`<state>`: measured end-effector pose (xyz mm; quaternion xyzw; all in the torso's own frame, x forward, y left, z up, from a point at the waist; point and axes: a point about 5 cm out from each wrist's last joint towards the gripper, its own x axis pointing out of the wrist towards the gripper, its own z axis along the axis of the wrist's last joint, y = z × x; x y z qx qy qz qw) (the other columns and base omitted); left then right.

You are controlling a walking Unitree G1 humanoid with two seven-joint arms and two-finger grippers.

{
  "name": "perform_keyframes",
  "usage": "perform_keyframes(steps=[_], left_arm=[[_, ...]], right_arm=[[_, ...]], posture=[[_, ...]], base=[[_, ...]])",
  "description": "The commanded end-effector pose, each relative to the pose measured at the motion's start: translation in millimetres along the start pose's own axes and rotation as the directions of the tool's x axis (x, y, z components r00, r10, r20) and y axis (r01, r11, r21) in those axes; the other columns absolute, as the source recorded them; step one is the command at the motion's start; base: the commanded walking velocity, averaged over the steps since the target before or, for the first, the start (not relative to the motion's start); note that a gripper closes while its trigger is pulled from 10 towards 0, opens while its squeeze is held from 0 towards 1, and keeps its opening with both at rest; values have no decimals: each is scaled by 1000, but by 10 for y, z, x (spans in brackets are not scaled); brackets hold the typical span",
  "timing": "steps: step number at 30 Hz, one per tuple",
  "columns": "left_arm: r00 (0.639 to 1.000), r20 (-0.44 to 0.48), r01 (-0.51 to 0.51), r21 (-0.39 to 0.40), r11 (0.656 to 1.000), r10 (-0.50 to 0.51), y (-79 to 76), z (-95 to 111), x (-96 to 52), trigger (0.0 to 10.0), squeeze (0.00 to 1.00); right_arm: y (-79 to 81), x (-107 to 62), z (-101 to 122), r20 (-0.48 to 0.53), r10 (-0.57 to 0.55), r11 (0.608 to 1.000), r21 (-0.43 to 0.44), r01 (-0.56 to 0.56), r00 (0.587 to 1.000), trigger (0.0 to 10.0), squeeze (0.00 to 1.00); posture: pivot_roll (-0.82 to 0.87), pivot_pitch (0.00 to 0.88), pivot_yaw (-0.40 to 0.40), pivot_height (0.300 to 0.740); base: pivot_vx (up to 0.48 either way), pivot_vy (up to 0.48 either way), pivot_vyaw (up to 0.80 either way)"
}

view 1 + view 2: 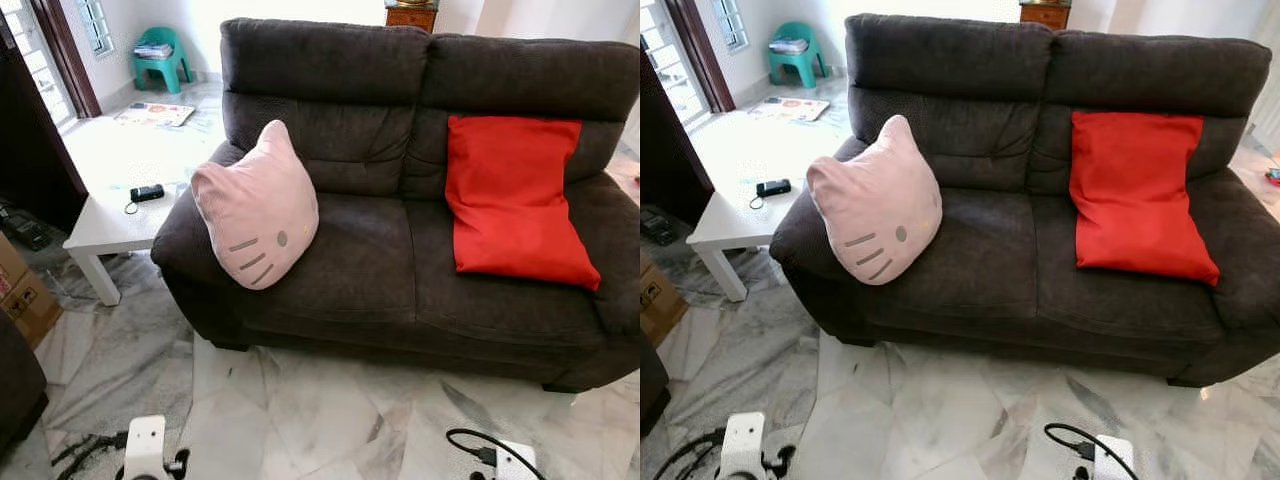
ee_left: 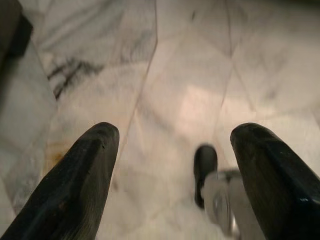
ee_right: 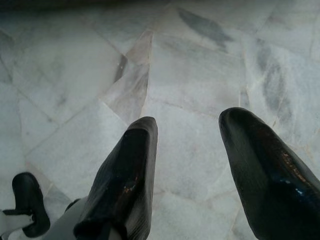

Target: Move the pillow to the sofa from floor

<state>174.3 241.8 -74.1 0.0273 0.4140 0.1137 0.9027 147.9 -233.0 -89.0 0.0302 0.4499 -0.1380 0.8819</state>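
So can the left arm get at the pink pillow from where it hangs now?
Probably not without lifting: the left gripper hangs low over the floor, jaws open, while the pink pillow leans against the sofa armrest.

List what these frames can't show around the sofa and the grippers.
- Sofa right end: cut off by the left eye view's edge.
- Pink cat pillow: hides the armrest part behind it.
- Small black item on the white table: too small to identify.
- Left gripper, right gripper: open over bare floor.

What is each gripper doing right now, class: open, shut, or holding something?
Left gripper: open, empty, hanging over the floor.
Right gripper: open, empty, over the floor too.
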Motion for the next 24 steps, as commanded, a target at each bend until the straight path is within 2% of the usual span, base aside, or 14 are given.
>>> perform_keyframes(steps=[1,7,8,15,20,24], left_arm=[[999,-34,8,-7,1000,-8,-9,-82,-16,10000,0],[998,-62,29,1,1000,-29,4,-141,-28,10000,0],[997,-69,43,44,998,-40,12,-147,-30,10000,0],[993,-108,68,162,984,-51,91,-213,-51,10000,0],[987,-148,84,178,980,-57,105,-303,-77,10000,0],[986,-153,82,139,987,-61,83,-324,-83,10000,0]], right_arm=[[-14,-2,-13,-9,1,1000,-2,-1,1000,10000,0],[35,6,10,-6,32,999,-18,-32,999,10000,0],[52,7,12,-8,41,999,-6,-41,999,10000,0],[98,1,-43,-43,68,998,-12,-68,997,10000,0],[110,-12,-93,-53,72,997,4,-72,996,10000,0],[119,-19,-125,-64,83,997,4,-83,994,10000,0]], posture=[[7,0,-53,740],[9,0,-49,740],[8,0,-47,740],[7,0,-43,740],[2,0,-38,740],[-1,0,-36,740]], base=[[0,0,0],[0,0,0],[0,0,0],[0,0,0],[0,0,0],[0,0,0]])
